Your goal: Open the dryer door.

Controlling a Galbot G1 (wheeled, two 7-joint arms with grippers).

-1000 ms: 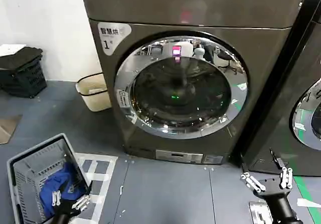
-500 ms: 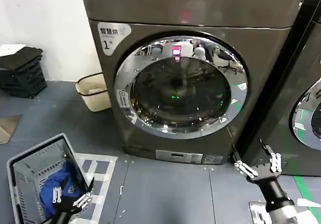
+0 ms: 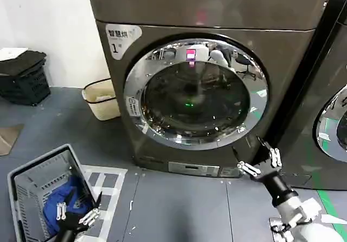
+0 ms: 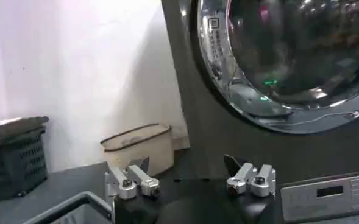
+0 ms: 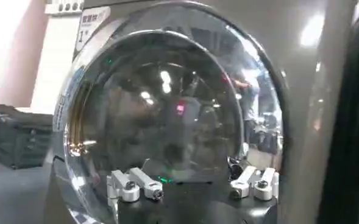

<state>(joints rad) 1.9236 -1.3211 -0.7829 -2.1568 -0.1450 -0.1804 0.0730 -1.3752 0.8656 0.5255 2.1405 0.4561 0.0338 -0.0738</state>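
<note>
The dryer (image 3: 217,8) is a bronze-grey machine with a white "1" label (image 3: 120,38). Its dryer door (image 3: 195,93), a chrome ring around dark glass, sits shut and flush with the front. My right gripper (image 3: 248,147) hangs open just below the ring's lower right edge, with nothing between its fingers. In the right wrist view this gripper (image 5: 190,165) faces the dryer door (image 5: 167,103) at close range. My left gripper (image 3: 80,207) waits open, low at the left over a basket. In the left wrist view it (image 4: 185,164) is empty, with the dryer door (image 4: 289,55) beyond it.
A grey basket (image 3: 27,179) holding a blue cloth (image 3: 62,198) stands on the floor at the front left. A beige bin (image 3: 100,98) and a black crate (image 3: 21,79) sit by the white wall. A black machine (image 3: 325,90) with its own chrome door adjoins on the right.
My right gripper has risen and moved left, from the floor in front of the black machine to the door's lower right rim. The left gripper has stayed put.
</note>
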